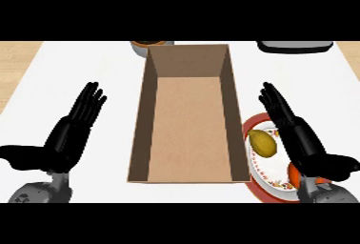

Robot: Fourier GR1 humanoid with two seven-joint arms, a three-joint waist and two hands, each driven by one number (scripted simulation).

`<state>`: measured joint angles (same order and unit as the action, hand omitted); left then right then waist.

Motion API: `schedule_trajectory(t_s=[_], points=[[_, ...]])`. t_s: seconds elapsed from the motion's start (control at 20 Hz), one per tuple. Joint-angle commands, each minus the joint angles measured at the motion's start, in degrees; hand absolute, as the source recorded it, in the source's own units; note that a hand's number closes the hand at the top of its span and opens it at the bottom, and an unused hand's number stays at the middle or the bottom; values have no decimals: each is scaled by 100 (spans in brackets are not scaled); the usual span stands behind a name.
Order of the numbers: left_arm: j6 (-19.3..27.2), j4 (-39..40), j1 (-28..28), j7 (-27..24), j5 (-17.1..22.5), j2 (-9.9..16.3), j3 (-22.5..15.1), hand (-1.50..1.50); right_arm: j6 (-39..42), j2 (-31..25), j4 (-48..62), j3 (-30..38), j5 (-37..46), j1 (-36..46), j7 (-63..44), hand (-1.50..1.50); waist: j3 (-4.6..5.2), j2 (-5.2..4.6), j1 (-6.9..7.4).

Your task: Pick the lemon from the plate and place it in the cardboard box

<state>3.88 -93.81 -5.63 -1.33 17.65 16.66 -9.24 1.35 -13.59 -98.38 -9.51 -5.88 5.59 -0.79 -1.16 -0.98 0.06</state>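
- The lemon (262, 143) lies on the plate (275, 187) at the right of the surface (105, 66), near the plate's left rim and close beside the right wall of the cardboard box (188, 119).
- The box stands open in the middle of the surface, long side running away from the robot; nothing shows on its brown floor.
- The right hand (299, 133) is above the plate, just right of the lemon, with fingers straight and released, pointing away from the robot. It holds nothing.
- The left hand (70, 133) shows left of the box, well apart from it, fingers straight and released, thumb out to the left.
- The plate has a red rim and a patterned border; the right forearm covers part of it.
- At the far edge, a dark round bowl (150, 45) sits behind the box's left corner, and a dark-and-grey object (294, 46) is at the upper right, both cut off by the view.
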Motion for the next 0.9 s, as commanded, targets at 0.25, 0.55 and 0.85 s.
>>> schedule_trajectory(t_s=[0.25, 0.55, 0.85], points=[[705, 871, 208, 280, -1376, 1379, 696, 0, 2494, -9, 902, -28, -2205, 184, 607, -150, -3, -154, 515], [904, 1222, 237, 427, -1603, 1366, 638, 0, 3629, -1040, 1704, -3, -1038, 176, 2872, -150, 32, -164, 304], [910, 1443, 72, 511, -1658, 1415, 691, 0, 4879, -1372, 2786, 278, -1242, 661, 4163, -150, 47, -98, 331]])
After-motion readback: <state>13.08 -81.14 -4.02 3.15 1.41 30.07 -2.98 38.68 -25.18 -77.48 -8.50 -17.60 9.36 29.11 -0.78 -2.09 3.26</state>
